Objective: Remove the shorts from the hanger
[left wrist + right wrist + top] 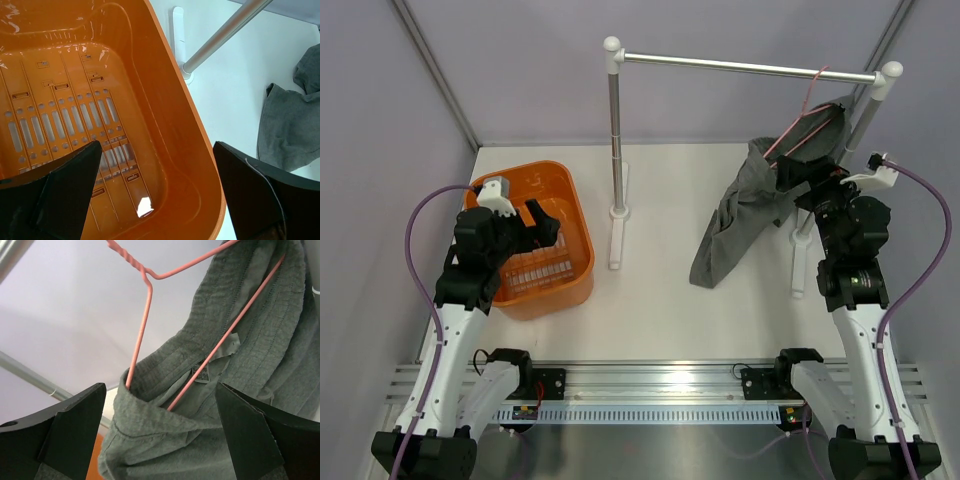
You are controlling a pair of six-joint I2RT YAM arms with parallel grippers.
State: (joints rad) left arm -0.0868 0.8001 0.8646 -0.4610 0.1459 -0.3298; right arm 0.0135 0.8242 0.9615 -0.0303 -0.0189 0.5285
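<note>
- Orange basket (170,125) lies beneath my left pincer (157,145), which is released and empty.
- My right pincer (160,385), also released, faces the shorts (200,405) closely.
- The shorts hang on the pink hanger (145,310) from the far rail (750,67), trailing onto the surface (660,310).

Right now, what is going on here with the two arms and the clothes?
The shorts hang on the pink hanger, which is hooked over the silver rail. The right gripper is open and close to the waistband, facing it, but it holds nothing. The left gripper is open above the orange basket and also holds nothing. The shorts are not yet off the hanger.
</note>
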